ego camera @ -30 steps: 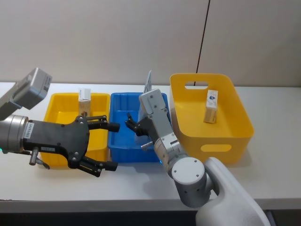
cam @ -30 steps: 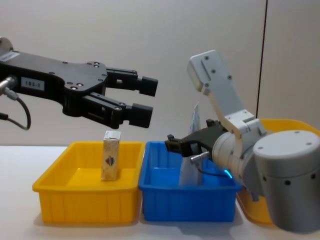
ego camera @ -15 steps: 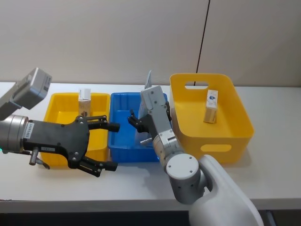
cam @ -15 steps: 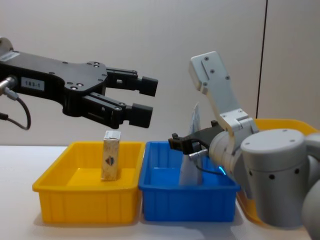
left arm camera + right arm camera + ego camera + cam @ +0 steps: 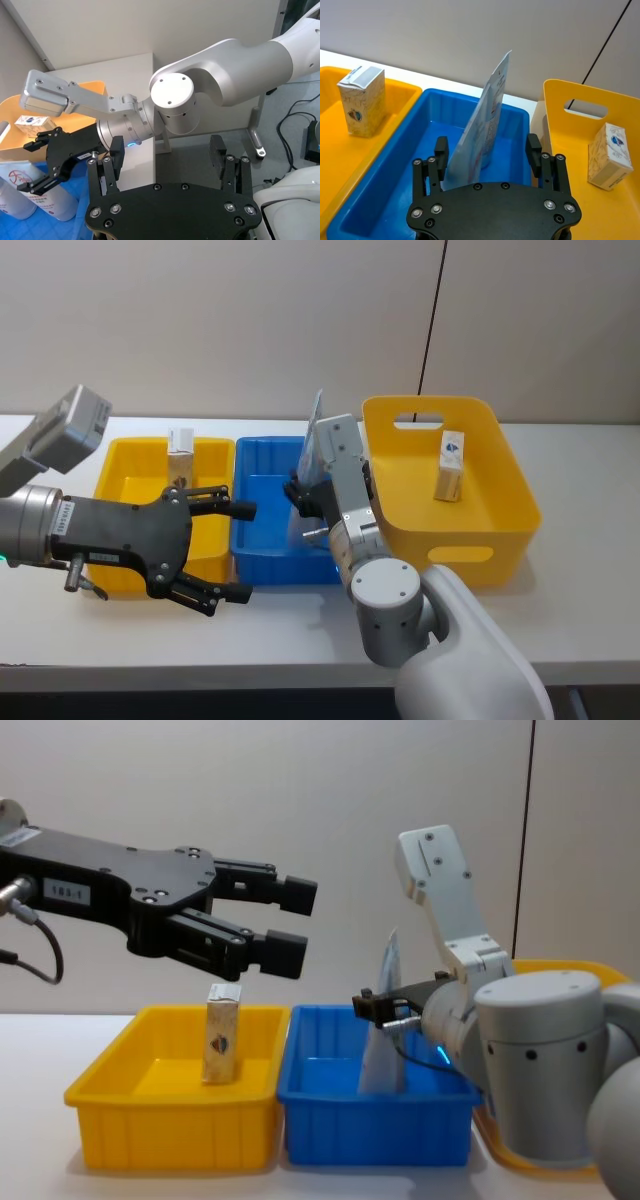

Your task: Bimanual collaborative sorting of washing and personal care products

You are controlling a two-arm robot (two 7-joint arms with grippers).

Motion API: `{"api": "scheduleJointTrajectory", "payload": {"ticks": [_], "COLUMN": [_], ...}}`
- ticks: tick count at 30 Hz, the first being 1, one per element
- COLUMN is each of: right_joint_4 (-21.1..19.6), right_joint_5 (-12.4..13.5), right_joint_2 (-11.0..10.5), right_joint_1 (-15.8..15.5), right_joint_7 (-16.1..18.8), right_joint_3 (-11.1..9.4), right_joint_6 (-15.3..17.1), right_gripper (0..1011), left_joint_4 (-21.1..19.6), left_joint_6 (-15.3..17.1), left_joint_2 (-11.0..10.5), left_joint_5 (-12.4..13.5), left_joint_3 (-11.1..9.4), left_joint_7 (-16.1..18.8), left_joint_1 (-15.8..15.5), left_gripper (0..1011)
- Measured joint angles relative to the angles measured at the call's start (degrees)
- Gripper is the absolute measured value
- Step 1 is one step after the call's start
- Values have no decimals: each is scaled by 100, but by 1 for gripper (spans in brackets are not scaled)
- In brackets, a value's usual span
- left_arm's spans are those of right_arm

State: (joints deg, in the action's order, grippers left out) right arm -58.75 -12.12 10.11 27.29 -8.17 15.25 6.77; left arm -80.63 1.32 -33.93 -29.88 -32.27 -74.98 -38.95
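The right gripper sits low over the blue tray, its jaws spread wide and empty, with the pale blue-grey tapered pouch standing upright between them in the tray's right half. In the right wrist view the pouch rises edge-on from between the finger on one side and its partner on the other, touching neither as far as can be seen. A second pouch seems to stand close behind it, though the two are hard to separate.

The left gripper hangs above the seam between the yellow tray and the blue tray, jaws wide apart and carrying nothing. A small cream carton stands upright at the far side of the yellow tray, and another cream carton leans in the large yellow basket on the right.

The pouch appears to be about to be taken. If the gripper were to withdraw instead, it should lift straight up with the jaws kept wide, since a thin upright pouch will likely topple at any sideways brush. To grip, the fingers should close squarely on the flat faces, low enough to avoid bending the soft top
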Motion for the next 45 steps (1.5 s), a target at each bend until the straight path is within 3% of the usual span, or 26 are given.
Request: {"api": "scheduleJointTrajectory", "payload": {"ticks": [5, 16, 25, 29, 45], "right_joint_4": [5, -32, -196, -286, -664], "right_joint_5": [20, 35, 55, 66, 200], "right_joint_2": [27, 27, 26, 24, -6], "right_joint_1": [3, -21, -83, -118, -198], "right_joint_7": [-41, -38, 229, 377, 978], "right_joint_3": [-58, -146, -153, -142, -113], "right_joint_6": [51, 154, 222, 255, 399], "right_gripper": [846, 493, 182, 94, 40], "left_joint_4": [0, 0, 0, 0, 0], "left_joint_6": [0, 0, 0, 0, 0], "left_joint_2": [0, 0, 0, 0, 0], "left_joint_5": [0, 0, 0, 0, 0], "left_joint_3": [0, 0, 0, 0, 0], "left_joint_7": [0, 0, 0, 0, 0], "left_joint_1": [0, 0, 0, 0, 0], "left_gripper": [1001, 1001, 1001, 1001, 1001]}}
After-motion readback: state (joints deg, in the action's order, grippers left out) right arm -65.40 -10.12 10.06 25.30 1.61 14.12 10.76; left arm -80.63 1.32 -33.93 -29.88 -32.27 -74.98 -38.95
